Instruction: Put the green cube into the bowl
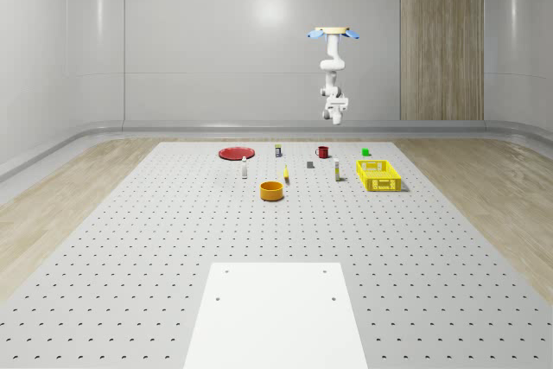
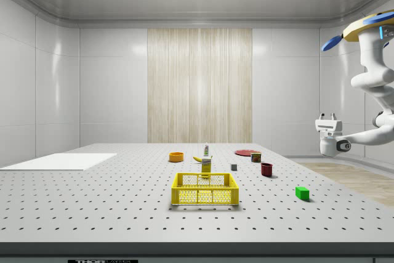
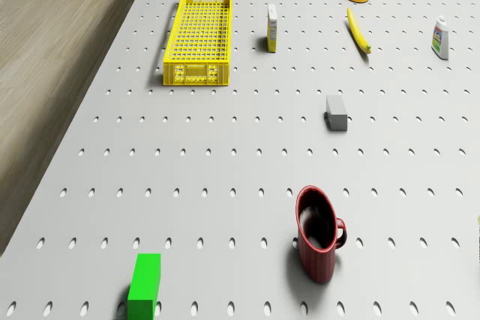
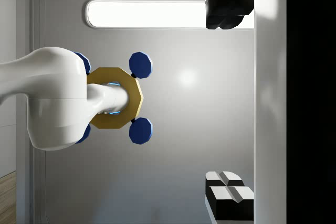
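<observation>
In the whole-scene view, a white panel [image 1: 276, 313] lies flat on the nearest part of the perforated bench [image 1: 130, 239]. Farther in stands the bowl [image 1: 272, 190], orange-yellow, round and upright, with a banana [image 1: 286, 175] just behind it. A yellow mesh crate [image 1: 378, 174] sits well to that view's right of the bowl.

Beyond the crate, near the bench's far edge, rests the green cube [image 1: 366, 152]. It is a plain, bright green block of one flat colour, rather longer than it is wide in the drone view. It lies flat, touches nothing, and is well apart from the bowl. A red mug [image 1: 322, 152] stands upright near it, and a red plate [image 1: 235, 154] lies farther to that view's left.

Farthest back, the drone [image 1: 333, 33] hovers high above the bench's far edge. Its arm hangs below it, with the tool [image 2: 327, 116] turned upward, well above the cube, its fingers [image 4: 226, 192] spread wide and holding nothing.
</observation>
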